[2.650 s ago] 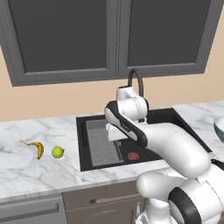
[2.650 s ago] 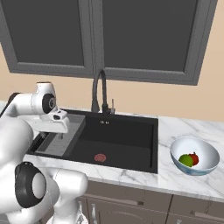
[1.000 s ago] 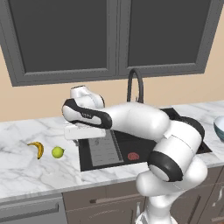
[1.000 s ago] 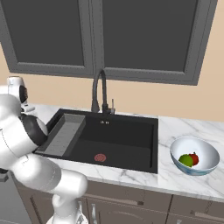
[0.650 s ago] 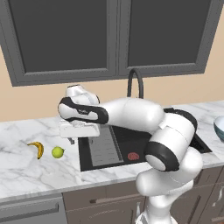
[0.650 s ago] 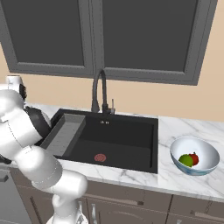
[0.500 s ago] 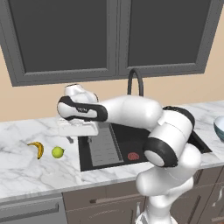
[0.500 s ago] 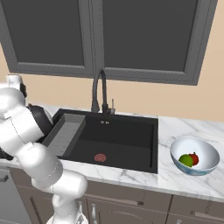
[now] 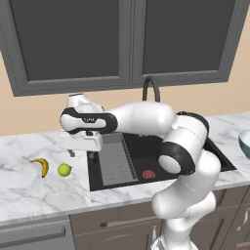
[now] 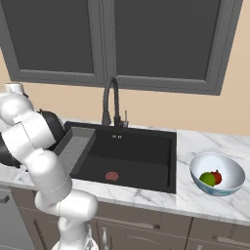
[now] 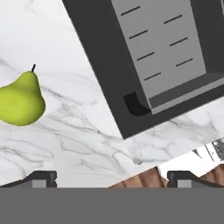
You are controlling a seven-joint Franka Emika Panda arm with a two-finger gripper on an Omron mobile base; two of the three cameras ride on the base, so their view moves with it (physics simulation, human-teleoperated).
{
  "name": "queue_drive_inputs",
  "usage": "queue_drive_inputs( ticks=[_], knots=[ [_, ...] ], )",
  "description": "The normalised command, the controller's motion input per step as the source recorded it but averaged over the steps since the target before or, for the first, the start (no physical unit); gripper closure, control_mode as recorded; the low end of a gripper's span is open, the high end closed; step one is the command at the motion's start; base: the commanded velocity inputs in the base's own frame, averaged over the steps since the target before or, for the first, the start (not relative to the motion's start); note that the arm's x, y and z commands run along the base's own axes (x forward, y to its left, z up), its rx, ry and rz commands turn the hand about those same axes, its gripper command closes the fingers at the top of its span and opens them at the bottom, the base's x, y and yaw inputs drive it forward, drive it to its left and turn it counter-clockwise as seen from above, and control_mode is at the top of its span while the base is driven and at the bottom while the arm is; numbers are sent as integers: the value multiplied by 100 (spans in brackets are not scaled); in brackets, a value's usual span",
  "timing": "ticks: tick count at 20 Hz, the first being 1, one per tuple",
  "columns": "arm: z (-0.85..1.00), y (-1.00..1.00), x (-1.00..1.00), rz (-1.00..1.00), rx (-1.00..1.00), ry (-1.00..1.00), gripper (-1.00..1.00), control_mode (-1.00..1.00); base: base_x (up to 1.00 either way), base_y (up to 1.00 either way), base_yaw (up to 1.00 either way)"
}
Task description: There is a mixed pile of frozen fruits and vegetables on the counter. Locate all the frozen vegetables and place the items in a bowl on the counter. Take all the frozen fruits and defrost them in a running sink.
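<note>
A yellow-green stemmed pear lies on the white marble counter left of the black sink, with the curved yellow banana just beyond it. My gripper hangs above the counter between the pear and the sink's left edge, open and holding nothing. In the hand view the pear lies at the left, and the dark fingertips stand far apart. At the far right, the pale blue-white bowl holds the dark green ball and the red round piece.
The grey ribbed tray fills the sink's left part, beside the reddish drain. The black arched faucet rises behind the basin. Dark cabinet doors hang above. The counter's front edge runs close below the pear.
The arm has swung left from above the sink tray to the counter beside the sink and stayed about as high. Banana, pear and bowl have stayed put.
</note>
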Motion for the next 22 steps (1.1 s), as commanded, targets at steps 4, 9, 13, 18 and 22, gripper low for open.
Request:
queue_drive_inputs(
  ticks=[4, 9, 13, 18, 22],
  knots=[
    [-11, 2, 0, -13, 8, -8, -100, -100, 0, 0, 0],
    [-10, 3, 0, -15, 13, -9, -100, -100, 0, 0, 0],
    [-11, 11, -2, -13, 10, -5, -100, -100, 0, 0, 0],
    [0, 2, 0, 0, 0, 0, -100, -100, 0, 0, 0],
    [-1, 12, 10, -1, -2, 0, -100, -100, 0, 0, 0]
  ],
)
